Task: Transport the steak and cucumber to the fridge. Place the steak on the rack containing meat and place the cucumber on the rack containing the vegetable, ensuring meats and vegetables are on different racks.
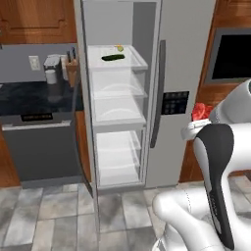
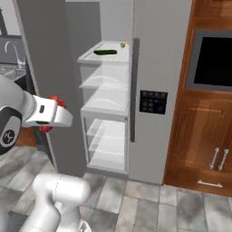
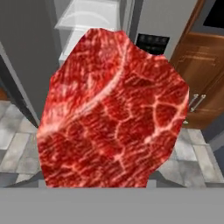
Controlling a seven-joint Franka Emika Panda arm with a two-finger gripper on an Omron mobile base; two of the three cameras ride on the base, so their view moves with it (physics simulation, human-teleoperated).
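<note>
While held up close, steak (image 3: 113, 109) looks bright red, white-marbled.

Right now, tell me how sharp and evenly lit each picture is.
Left base view: flat, even light, soft edges, the cucumber on the fridge's top shelf reads as a dark smear. Right base view: same soft render, no glare on the fridge door. Hand view: the steak is very close but its marbling stays crisp; the background is softer.
</note>
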